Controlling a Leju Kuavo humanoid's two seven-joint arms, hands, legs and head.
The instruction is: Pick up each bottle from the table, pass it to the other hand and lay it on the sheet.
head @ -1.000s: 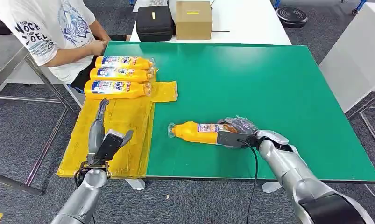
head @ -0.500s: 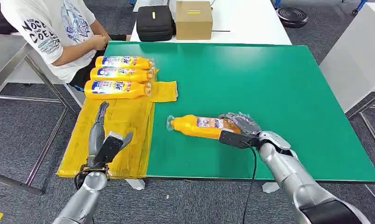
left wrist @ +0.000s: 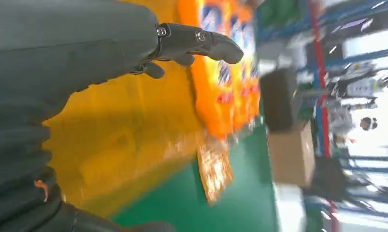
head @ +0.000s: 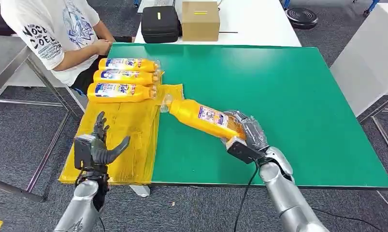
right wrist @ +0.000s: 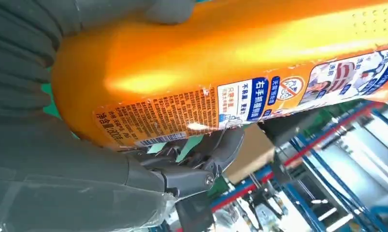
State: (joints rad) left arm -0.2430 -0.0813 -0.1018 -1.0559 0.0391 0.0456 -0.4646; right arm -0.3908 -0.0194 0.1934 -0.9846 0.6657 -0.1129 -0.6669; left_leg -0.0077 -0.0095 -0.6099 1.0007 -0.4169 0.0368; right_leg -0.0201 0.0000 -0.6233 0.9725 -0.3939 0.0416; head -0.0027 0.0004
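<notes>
My right hand [head: 245,133] grips the base end of an orange bottle [head: 201,117], raised off the green table [head: 279,87] with its clear cap pointing toward the yellow sheet [head: 119,140]. The right wrist view has the bottle [right wrist: 240,72] close up, with the hand [right wrist: 85,159] wrapped around it. My left hand [head: 96,147] hovers open over the near part of the sheet, palm sideways and fingers spread; the left wrist view has its fingers [left wrist: 196,41] apart above the sheet [left wrist: 124,140]. Three more orange bottles [head: 122,92] lie side by side at the sheet's far end.
A person in a white T-shirt [head: 51,34] sits at the table's far left corner, close to the laid bottles. A black case [head: 160,23] and a cardboard box [head: 200,20] stand on the white table behind. A white counter [head: 370,58] lies to the right.
My right hand has lifted the bottle off the table and swung its cap end left toward the sheet. My left hand has turned palm sideways with fingers spread.
</notes>
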